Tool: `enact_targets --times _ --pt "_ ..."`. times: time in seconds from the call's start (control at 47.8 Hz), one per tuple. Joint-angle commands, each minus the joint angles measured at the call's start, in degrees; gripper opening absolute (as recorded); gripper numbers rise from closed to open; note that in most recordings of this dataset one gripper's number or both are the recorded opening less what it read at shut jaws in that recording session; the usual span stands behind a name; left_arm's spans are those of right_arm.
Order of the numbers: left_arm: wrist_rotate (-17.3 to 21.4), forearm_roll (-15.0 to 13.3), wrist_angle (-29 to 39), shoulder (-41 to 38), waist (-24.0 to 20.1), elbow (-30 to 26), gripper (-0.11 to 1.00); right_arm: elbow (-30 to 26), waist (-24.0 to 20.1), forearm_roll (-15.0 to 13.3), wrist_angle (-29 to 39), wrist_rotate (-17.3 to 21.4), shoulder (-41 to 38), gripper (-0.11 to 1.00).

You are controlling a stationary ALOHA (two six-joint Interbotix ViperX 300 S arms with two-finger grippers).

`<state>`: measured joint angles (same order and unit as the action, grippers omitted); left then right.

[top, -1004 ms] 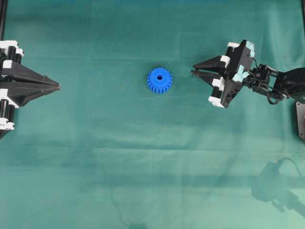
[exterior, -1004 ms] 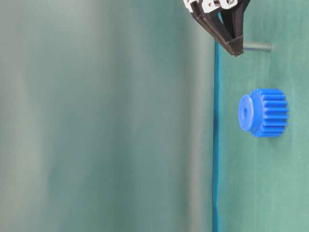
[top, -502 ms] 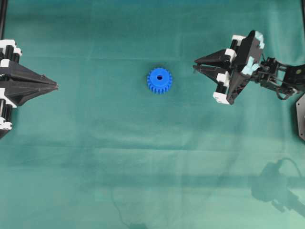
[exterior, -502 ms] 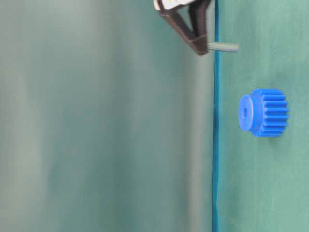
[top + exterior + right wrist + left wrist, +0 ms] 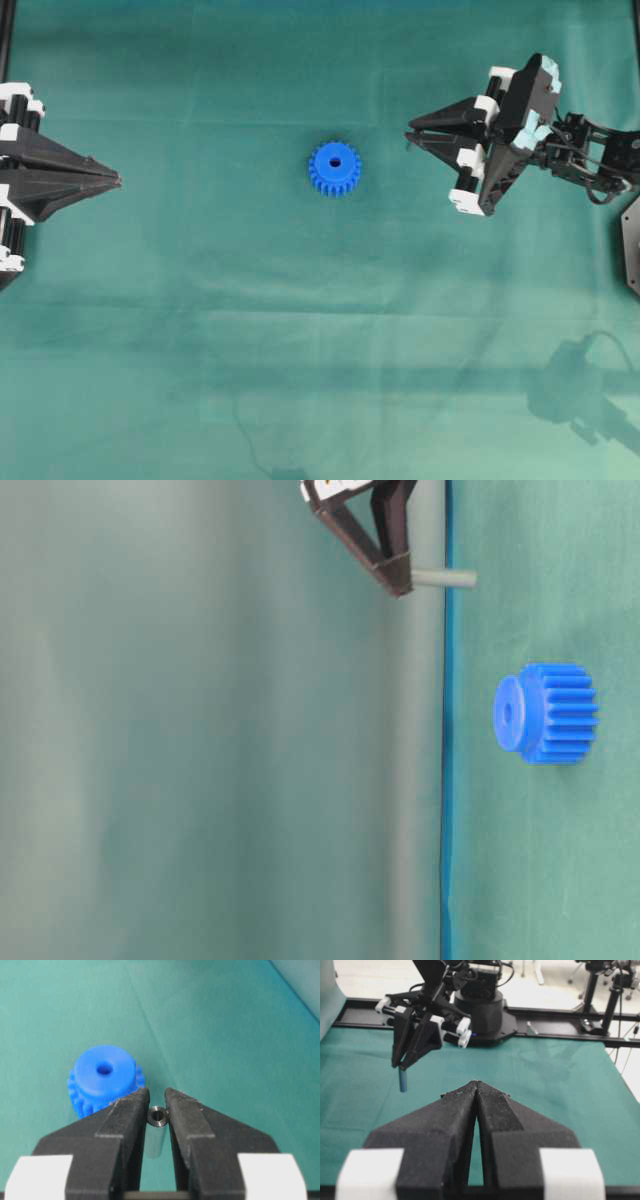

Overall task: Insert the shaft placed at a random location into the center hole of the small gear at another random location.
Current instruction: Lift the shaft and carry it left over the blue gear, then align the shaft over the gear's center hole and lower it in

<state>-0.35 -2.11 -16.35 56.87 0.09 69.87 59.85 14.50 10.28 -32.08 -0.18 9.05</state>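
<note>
Overhead view, left edge: the left black wedge-shaped gripper rests with its two fingers pressed together to a single point, nothing between them; the left wrist view confirms that the tips meet, with only a thin slit behind them. The green cloth-covered table bears only one item. Centre: the small bright blue plastic toothed gear lies flat on the cloth, hub upward, with its small dark round center hole unobstructed; in the table-level view the gear sits on the cloth surface, its hub toward the open air. Right: the right black gripper, angled toward the gear but well apart from it, is clamped on the short silver-grey metal shaft. In the table-level view the shaft projects from the fingertips toward the cloth, its free end clear of the surface. The left wrist view shows the same pin hanging below the narrow finger points, upright and off the table. The right wrist view looks along the fingers: they stand only pin-wide apart, and the shaft's shiny round end is gripped between them, with the gear beyond and slightly left.
</note>
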Motion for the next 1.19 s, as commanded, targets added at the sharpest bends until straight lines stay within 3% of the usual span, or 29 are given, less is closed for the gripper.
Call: enact_targets --times 0.0,0.523,1.172 --pt "-0.1 -0.1 -0.3 -0.2 -0.1 -0.6 -0.01 -2.5 -0.3 0.1 -0.1 0.0 -0.5 0.13" --pt "-0.2 -0.2 -0.4 -0.4 -0.1 -0.6 -0.01 -18.1 -2.7 -0.2 8.7 -0.2 -11.0 0.13" --pt "-0.2 -0.2 -0.2 -0.3 -0.2 -0.6 -0.01 -19.0 -3.0 0.1 8.9 -0.1 -12.7 0.13"
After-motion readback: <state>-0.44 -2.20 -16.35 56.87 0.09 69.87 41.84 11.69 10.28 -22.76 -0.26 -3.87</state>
